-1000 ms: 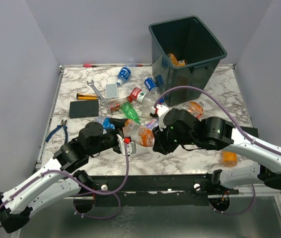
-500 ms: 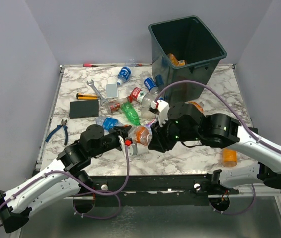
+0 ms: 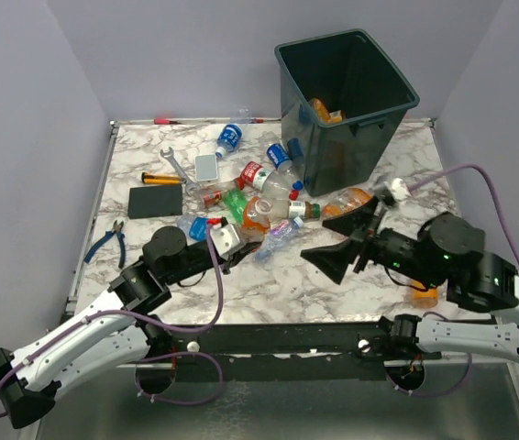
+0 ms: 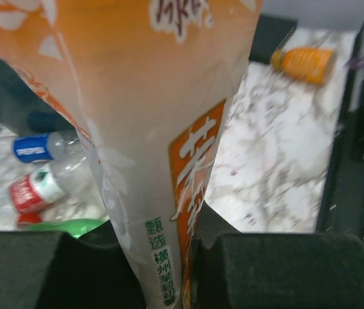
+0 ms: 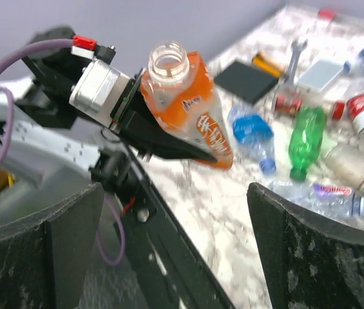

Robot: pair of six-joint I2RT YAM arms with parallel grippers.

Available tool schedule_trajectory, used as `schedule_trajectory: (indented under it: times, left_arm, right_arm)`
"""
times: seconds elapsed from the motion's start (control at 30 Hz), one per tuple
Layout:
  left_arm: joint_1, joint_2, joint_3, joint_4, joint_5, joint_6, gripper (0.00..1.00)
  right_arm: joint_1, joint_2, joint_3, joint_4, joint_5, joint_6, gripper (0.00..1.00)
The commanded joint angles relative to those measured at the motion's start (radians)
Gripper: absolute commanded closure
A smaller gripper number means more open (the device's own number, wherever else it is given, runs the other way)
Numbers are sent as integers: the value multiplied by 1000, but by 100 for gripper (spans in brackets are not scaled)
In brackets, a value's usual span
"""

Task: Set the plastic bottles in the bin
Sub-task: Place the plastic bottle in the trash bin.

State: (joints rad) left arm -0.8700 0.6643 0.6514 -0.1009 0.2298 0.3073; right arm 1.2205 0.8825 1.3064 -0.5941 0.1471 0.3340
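- Right gripper [image 3: 337, 240] has let go and swung back to its own side, jaws now spread wide with nothing between them.
- Left gripper [image 3: 234, 240] has clamped down, pads pinching the flattened bottom end of the orange bottle [image 5: 185, 109]. Its open neck points up, and it is held off the marble table [image 3: 319, 293].
- Left arm reaches low and forward from the near edge. Right arm is folded back, its wrist aimed across at the held bottle.
- Bin [image 3: 342, 147] stands at the far right, well apart from that bottle, with the loose bottles [image 3: 269, 179] scattered between.
- From the left wrist, the label fills the picture: top cut off, bottom end buried between the pads.
- Second orange bottle [image 3: 425, 295] sits half hidden behind the right arm.
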Motion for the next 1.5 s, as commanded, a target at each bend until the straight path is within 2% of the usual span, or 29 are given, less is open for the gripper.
schedule_trajectory:
  times: [0.0,0.1,0.2,0.3,0.4,0.53,0.7,0.87,1.03,1.1,1.2,1.3,1.47]
  left_arm:
    - [1,31,-12,247,123,-483,100]
    - [1,52,-62,351,221,-598,100]
    - [3,76,-81,364,292,-616,100]
    - [3,77,-100,331,302,-583,100]
    - [3,41,-162,376,297,-589,100]
    - [3,18,-175,386,291,-589,100]
    - [3,30,-172,382,308,-587,100]
    - [3,11,-182,387,298,-580,100]
    - [3,-15,-202,410,284,-576,100]
    - [3,-23,-207,414,273,-575,100]
    - [3,-30,-211,417,265,-574,100]
    - [3,-29,-213,418,265,-571,100]
    - [3,-31,-214,419,262,-572,98]
  right_arm:
    - [5,-162,-244,479,158,-26,3]
    - [5,-167,-280,542,180,-23,2]
    - [5,-115,-276,577,157,-17,2]
    - [5,-49,-265,586,143,0,2]
    - [5,0,-276,670,124,1,3]
    - [5,82,-239,682,127,-6,6]
    - [5,154,-185,661,190,9,20]
    - [5,218,-123,597,184,33,32]
    - [5,220,-136,599,196,40,56]
    - [5,237,-113,552,189,39,55]
    - [5,252,-95,521,174,40,44]
    - [5,269,-81,486,182,47,45]
    - [5,291,-60,449,187,61,74]
